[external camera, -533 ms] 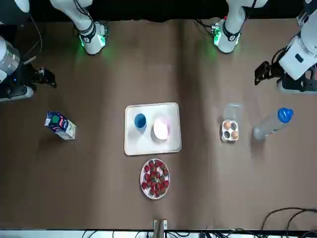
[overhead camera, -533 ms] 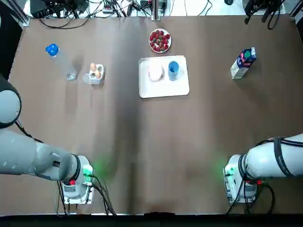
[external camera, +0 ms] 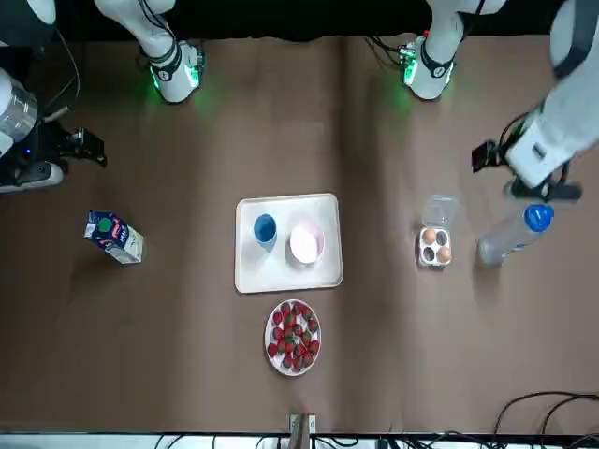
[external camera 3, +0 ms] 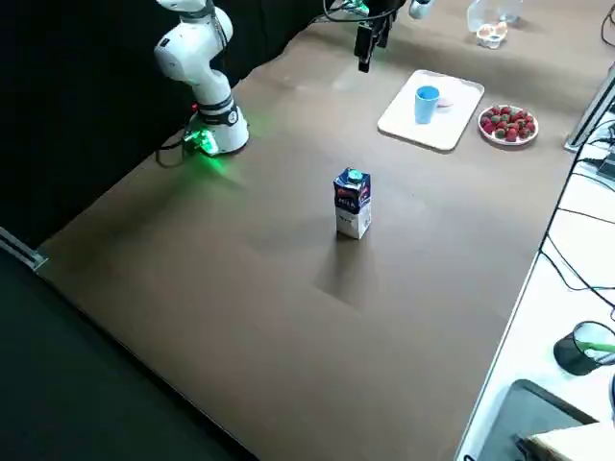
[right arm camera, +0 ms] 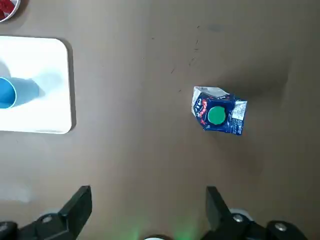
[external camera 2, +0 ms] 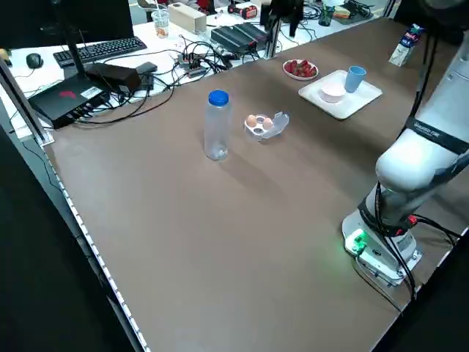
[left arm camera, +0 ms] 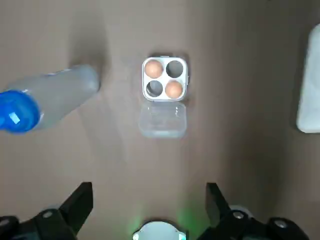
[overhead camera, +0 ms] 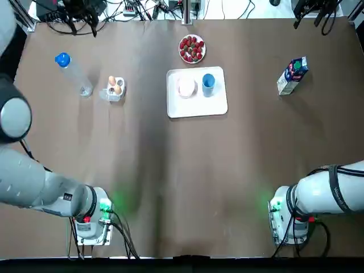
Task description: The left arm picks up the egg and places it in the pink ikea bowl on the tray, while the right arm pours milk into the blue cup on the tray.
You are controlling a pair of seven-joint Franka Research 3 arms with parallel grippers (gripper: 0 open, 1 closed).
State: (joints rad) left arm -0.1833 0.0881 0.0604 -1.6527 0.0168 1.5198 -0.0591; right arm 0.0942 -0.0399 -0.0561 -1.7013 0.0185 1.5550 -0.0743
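This is a robotics lab. A left white robot arm (overhead camera: 34, 187) and a right white robot arm (overhead camera: 330, 193) stand on round bases glowing green at one edge of a wide brown table (overhead camera: 182, 170), with black power leads (overhead camera: 122, 242) trailing from the left one. Along the far edge runs a white bench (external camera 2: 117, 66) crowded with a black computer keyboard (external camera 2: 99, 50), a black mouse (external camera 2: 34, 60), flat black electronics boxes (external camera 2: 69, 99) and tangled black cables (external camera 2: 176, 70). Dark screening (external camera 3: 86, 115) closes off the robot's side.
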